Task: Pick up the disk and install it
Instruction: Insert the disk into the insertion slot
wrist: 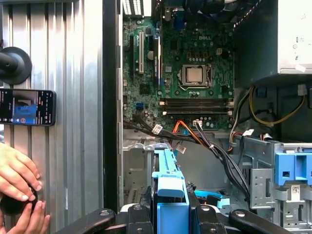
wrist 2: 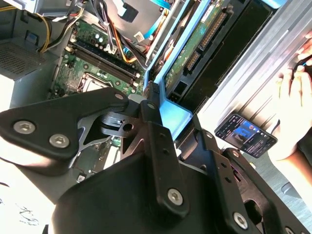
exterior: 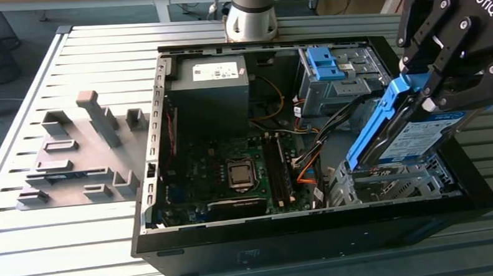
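- Holding the disk (exterior: 413, 137) aloft: the hand (exterior: 444, 92) is clamped across its flat faces near the upper end, and a blue bracket runs along the disk's edge.
- The disk hangs below the hand with its long axis sloped. Its lower end points down and away from the hand, toward the metal drive cage (exterior: 390, 185).
- The cage sits under the hand, in a corner of the open computer case (exterior: 317, 219). The disk's lower end is at the cage's top opening; whether it touches or is just clear, I cannot tell.
- The cage slot looks empty as far as it shows.
- The case also holds a power supply (exterior: 211, 83), a motherboard (exterior: 231, 170) and loose cables (exterior: 302, 163), all off to one side of the hand.
- Outside the case, in the first wrist view, a phone (wrist: 27, 106) lies on the counter (wrist: 73, 146) with a person's hands (wrist: 17, 170) beside it.
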`<state>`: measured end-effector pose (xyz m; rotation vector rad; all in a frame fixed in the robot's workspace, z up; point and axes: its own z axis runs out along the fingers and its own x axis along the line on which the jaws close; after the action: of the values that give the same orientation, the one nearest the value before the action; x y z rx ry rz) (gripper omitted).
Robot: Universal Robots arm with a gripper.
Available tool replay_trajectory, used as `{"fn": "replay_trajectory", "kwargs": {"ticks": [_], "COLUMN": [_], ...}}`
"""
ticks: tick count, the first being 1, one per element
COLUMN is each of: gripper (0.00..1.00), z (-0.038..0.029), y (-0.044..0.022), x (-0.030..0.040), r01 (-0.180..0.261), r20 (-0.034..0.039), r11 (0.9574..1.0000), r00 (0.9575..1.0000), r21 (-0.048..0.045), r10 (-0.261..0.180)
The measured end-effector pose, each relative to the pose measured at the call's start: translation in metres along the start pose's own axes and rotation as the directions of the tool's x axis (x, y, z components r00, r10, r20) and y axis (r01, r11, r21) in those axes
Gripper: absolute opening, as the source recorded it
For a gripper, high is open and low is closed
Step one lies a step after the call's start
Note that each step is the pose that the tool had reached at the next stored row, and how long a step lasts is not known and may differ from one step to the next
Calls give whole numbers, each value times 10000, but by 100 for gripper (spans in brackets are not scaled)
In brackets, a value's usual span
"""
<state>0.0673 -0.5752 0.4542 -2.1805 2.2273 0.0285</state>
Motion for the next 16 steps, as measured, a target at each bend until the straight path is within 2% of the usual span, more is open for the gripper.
{"fn": "replay_trajectory", "kwargs": {"ticks": [16], "gripper": [36], "z": [103], "y": [-16], "x": [3], "r01": [-132], "r20": [0], "r11": [9999], "r00": [9999], "r21": [4], "r10": [132]}}
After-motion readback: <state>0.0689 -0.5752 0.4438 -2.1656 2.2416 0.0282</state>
